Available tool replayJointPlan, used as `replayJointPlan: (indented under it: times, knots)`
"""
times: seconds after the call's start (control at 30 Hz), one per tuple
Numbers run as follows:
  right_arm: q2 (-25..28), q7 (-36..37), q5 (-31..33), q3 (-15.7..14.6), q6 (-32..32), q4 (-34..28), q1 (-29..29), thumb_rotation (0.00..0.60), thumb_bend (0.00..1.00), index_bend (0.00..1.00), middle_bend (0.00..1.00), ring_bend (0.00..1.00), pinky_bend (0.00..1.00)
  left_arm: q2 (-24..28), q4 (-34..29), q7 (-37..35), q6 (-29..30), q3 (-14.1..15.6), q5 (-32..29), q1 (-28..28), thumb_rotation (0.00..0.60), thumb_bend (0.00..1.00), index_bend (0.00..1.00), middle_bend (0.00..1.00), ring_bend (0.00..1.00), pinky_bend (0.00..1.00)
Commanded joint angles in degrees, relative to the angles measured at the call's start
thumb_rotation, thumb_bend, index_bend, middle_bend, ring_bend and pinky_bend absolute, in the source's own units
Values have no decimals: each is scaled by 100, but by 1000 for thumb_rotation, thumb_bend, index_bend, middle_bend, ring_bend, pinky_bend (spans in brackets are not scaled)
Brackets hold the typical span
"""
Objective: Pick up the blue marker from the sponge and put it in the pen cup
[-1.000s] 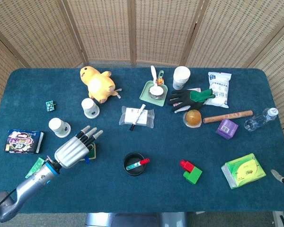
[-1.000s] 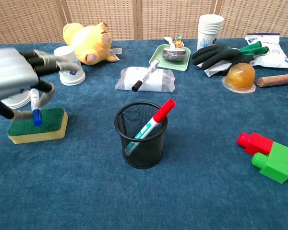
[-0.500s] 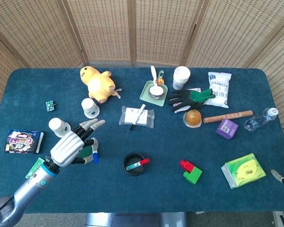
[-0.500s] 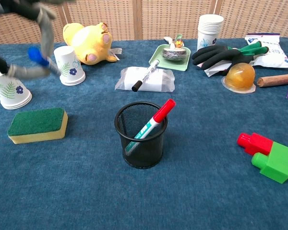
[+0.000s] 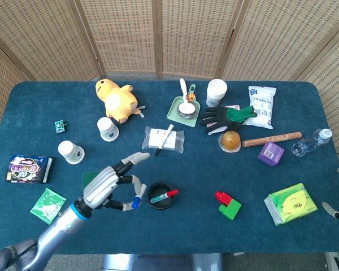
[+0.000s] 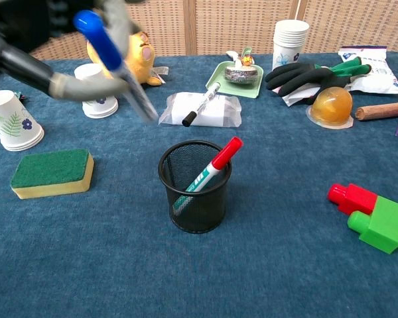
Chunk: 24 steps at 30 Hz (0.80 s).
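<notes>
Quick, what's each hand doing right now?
Left hand: holding the blue marker, near the pen cup.
Right hand: not in either view.

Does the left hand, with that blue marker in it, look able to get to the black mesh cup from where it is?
Probably yes. The left hand holds the blue marker just left of the pen cup, whose open top holds only a red marker.

A matt blue cloth-covered surface (image 6: pixel 86 265) carries a black wire-mesh pen cup (image 6: pixel 195 187), a rough green-topped yellow sponge (image 6: pixel 52 173) and glossy plastic red and green toy bricks (image 6: pixel 371 217).
</notes>
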Motion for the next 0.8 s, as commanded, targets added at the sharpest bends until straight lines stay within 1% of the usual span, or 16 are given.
replayJointPlan:
  times: [0.03,0.2,0.47,0.57,0.63,0.7,0.73,0.8]
  knots:
    - [-1,4,3,2,-3,1,3,600,0,197,0,0,0,-327,50,-38,-141,-37,-138,-81,600,331,569,0,0,149]
    - [10,66,14,10,5,15,-4,600,0,199,0,0,0,-585,158,24,-251,-55,-259,-119,600,331,569,0,0,146]
    - [27,144,7,10,-17,40,4,600,0,198,0,0,0,-763,373,2,-441,-55,-509,-140,600,331,566,0,0,144]
    - [32,143,-13,2,-3,31,-2,600,0,199,0,0,0,-827,469,-5,-539,-55,-586,-168,600,331,549,0,0,141]
    - [33,140,-12,0,-1,27,-4,600,0,199,0,0,0,-860,517,-3,-599,-56,-627,-186,600,330,512,0,0,137]
    - [35,158,-6,1,-3,24,-6,600,0,199,0,0,0,-878,556,7,-665,-50,-661,-207,600,332,440,0,0,132]
    - [36,167,-4,3,-3,27,-6,600,0,199,0,0,0,-874,608,18,-688,-28,-644,-214,600,333,396,0,0,129]
    - [37,170,-7,1,-5,31,-5,600,0,199,0,0,0,-862,652,-37,-672,-5,-606,-210,600,337,272,0,0,120]
